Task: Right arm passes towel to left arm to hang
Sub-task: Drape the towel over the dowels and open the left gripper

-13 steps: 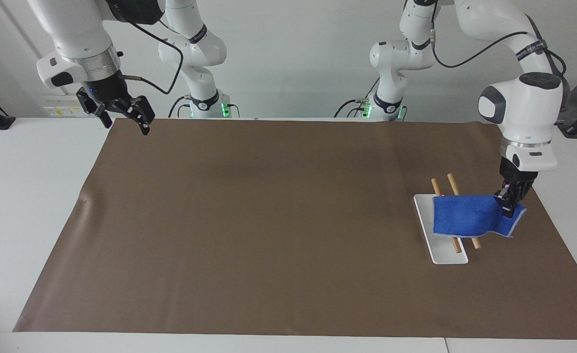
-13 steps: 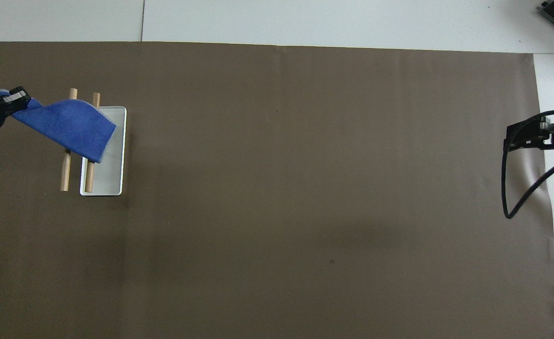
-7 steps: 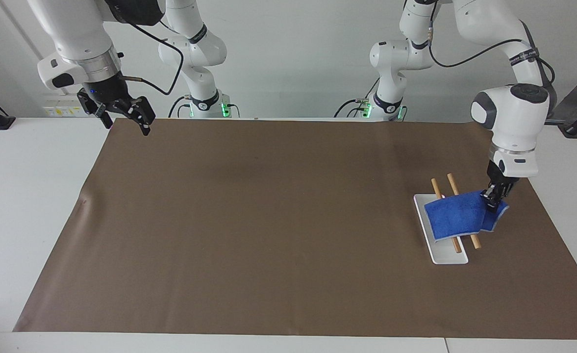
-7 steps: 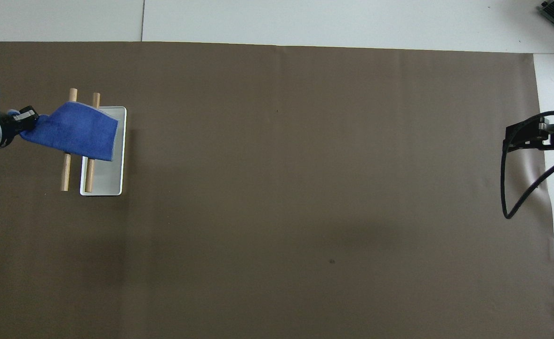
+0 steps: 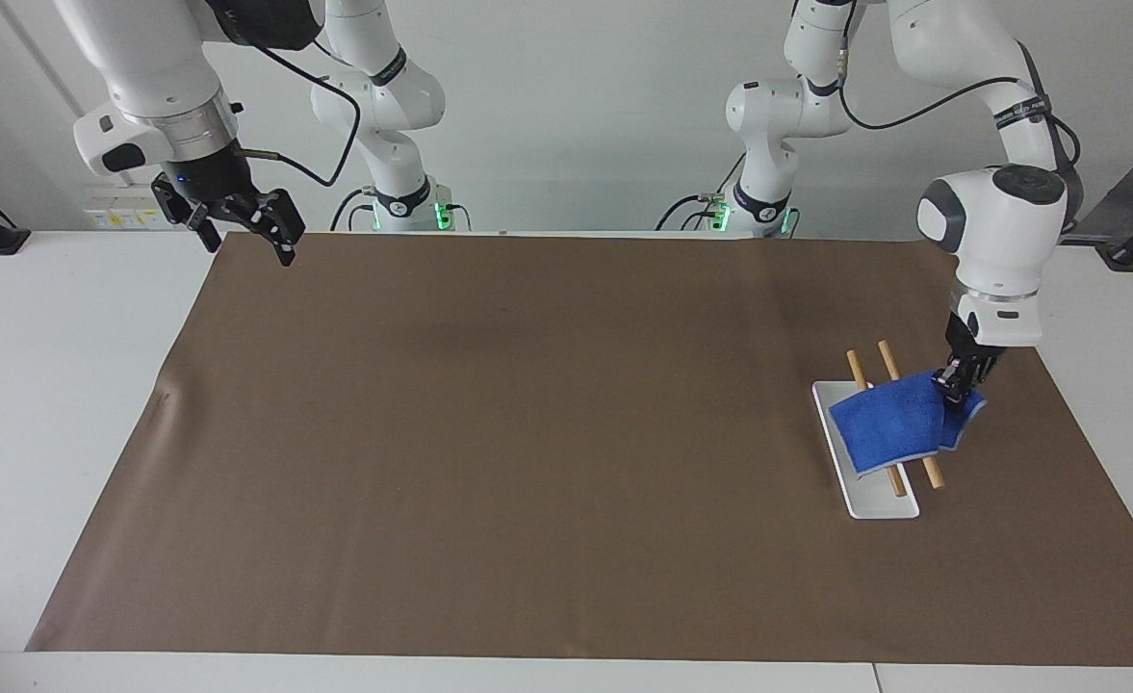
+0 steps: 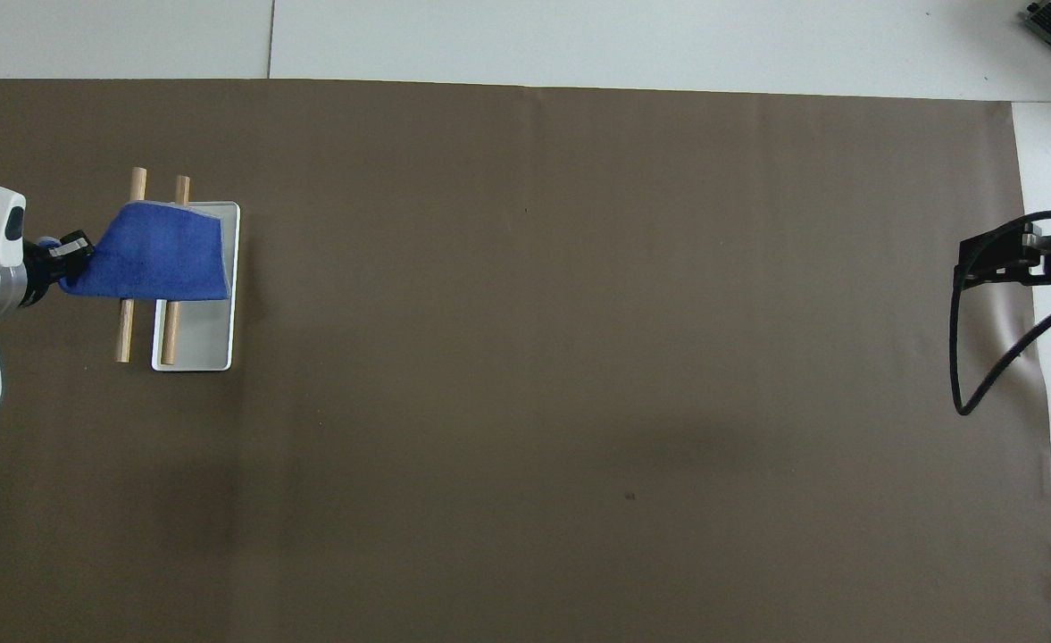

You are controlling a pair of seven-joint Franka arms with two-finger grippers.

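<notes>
The blue towel (image 5: 888, 423) lies draped over the two wooden rods (image 5: 885, 360) of a small rack with a white base (image 5: 882, 502) at the left arm's end of the table. My left gripper (image 5: 957, 385) is low beside the rods and shut on the towel's corner. In the overhead view the towel (image 6: 166, 263) spans both rods (image 6: 138, 180), with the left gripper (image 6: 62, 261) at its edge. My right gripper (image 5: 246, 229) is open and empty. It waits in the air over the brown mat's corner at the right arm's end, and also shows in the overhead view (image 6: 1018, 254).
A brown mat (image 5: 527, 433) covers most of the white table (image 5: 56, 385). The right arm's slack black cable (image 6: 980, 366) loops out beside its wrist. The rack's white base (image 6: 200, 346) sticks out from under the towel on the side nearer to the robots.
My left gripper has moved in toward the rack with the towel's corner. The towel now lies squarer across both rods. The right arm has hardly moved.
</notes>
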